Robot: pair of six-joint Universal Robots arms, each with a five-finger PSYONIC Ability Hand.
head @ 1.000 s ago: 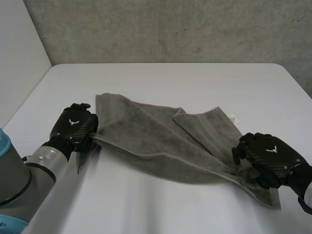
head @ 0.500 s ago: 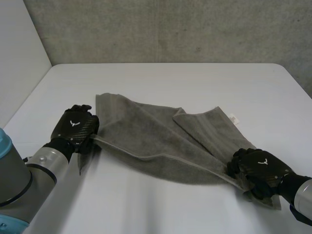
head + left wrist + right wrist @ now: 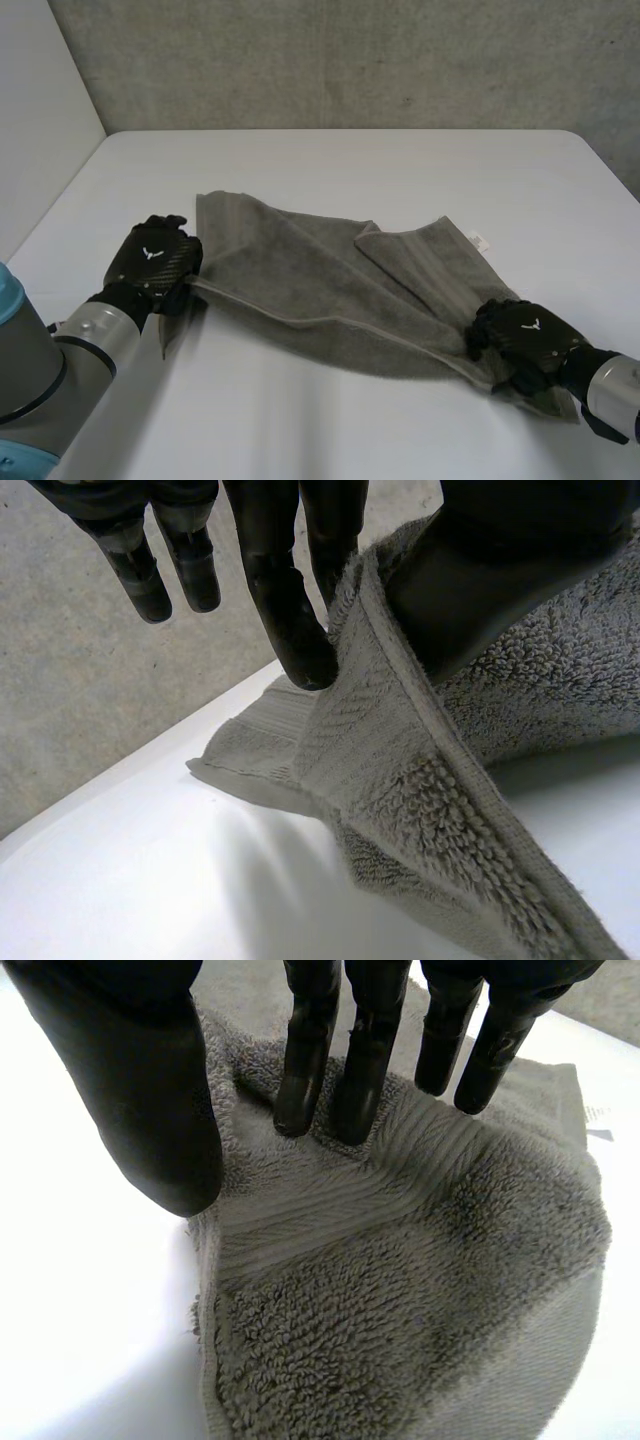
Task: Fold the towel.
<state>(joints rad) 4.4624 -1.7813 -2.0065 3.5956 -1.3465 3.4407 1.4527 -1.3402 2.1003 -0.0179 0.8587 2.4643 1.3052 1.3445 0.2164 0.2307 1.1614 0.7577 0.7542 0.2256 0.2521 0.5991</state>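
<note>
Towel (image 3: 300,290): grey terry, spread but rumpled on the white table (image 3: 350,170). It lies between my two hands, with its long axis running from the left hand (image 3: 152,262) across to the right hand (image 3: 522,335). Each hand sits at one end of the near long edge, and the far long edge lies away beyond both sets of fingertips.

Left hand: closed on the towel. The wrist view shows the hem pinched between one finger (image 3: 300,630) and the thumb. The cloth is lifted just off the table there and hangs away from the palm in a taut ridge. The other fingers are straight and clear of the cloth.

Right hand: on the near corner at its end. The fingertips (image 3: 300,1100) stand straight down into the pile, and the thumb (image 3: 150,1090) is just beside the cloth's edge. I see nothing pinched, so I read this as a wide hand pressing, not gripping.

Judgement: the fold should carry the near edge forward, away from both palms, onto the far edge. Only the left end is held, so the right hand needs a pinch on its corner first. Otherwise the lift will go up skewed.

Appearance: thick looped pile, with a flat woven band by the hem. One flap is doubled over just beyond the right hand, and a small white label (image 3: 478,240) sits at the far corner past it.
</note>
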